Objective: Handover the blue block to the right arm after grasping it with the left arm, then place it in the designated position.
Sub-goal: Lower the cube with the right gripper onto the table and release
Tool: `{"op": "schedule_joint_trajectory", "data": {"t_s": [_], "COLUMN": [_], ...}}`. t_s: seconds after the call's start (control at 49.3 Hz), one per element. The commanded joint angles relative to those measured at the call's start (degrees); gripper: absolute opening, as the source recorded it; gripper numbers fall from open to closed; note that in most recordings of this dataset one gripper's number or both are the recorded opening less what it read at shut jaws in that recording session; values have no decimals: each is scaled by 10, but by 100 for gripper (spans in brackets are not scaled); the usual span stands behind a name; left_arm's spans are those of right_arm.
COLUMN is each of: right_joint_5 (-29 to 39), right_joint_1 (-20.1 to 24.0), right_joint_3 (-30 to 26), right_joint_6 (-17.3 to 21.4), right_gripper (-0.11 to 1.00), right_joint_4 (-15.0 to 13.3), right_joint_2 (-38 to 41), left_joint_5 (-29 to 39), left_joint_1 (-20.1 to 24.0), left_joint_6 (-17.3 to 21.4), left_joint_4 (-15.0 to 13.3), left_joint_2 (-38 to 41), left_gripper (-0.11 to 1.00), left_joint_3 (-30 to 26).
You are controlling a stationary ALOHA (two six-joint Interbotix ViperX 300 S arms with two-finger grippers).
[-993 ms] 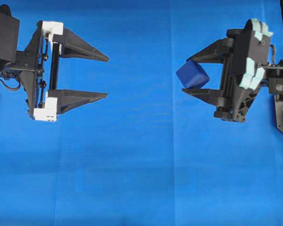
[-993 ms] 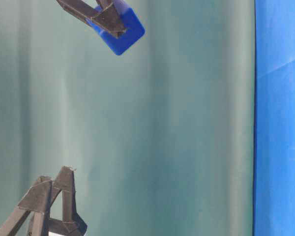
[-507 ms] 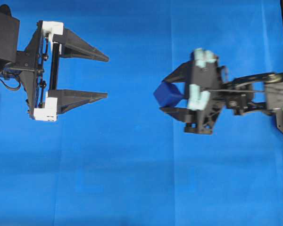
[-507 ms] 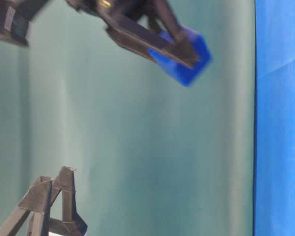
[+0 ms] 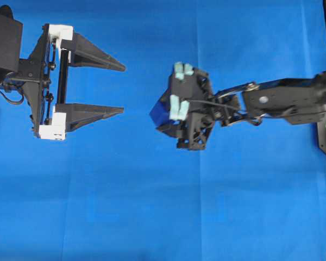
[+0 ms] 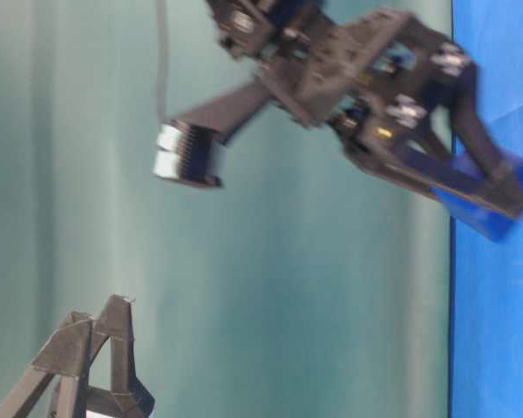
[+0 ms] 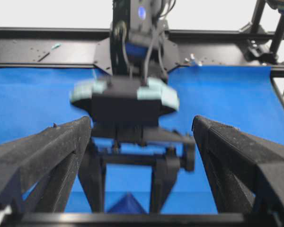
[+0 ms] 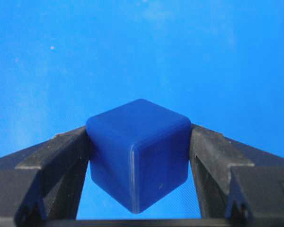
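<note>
Right jaws grip blue block (no writing legible).

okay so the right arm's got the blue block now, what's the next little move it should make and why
Probably a short lowering until the blue block meets the cloth, then a release. The right tool is shut on the block, a finger on each side, tilted down over the blue cloth, with the block still held a little above it. The left tool stands open, well apart.
</note>
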Motion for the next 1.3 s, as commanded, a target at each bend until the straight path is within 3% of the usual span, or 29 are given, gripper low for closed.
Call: {"op": "schedule_joint_trajectory", "data": {"t_s": [0.0, 0.304, 1.094, 1.277], "right_joint_5": [-22, -29, -25, -25], "right_joint_1": [-4, -6, -7, -7], "right_joint_3": [-23, -62, -55, -56], "right_joint_6": [1, 1, -4, -3], "right_gripper": [55, 55, 56, 96], "right_joint_4": [-1, 0, -4, -4], "right_joint_2": [18, 93, 94, 94], "left_joint_5": [-3, -3, -3, -3], "left_joint_1": [-2, -2, -2, -2], "left_joint_6": [0, 0, 0, 0], "left_joint_4": [0, 0, 0, 0], "left_joint_2": [-15, -15, -15, -18], "left_gripper": [93, 93, 93, 93], "left_joint_3": [-10, -9, -10, -7]}}
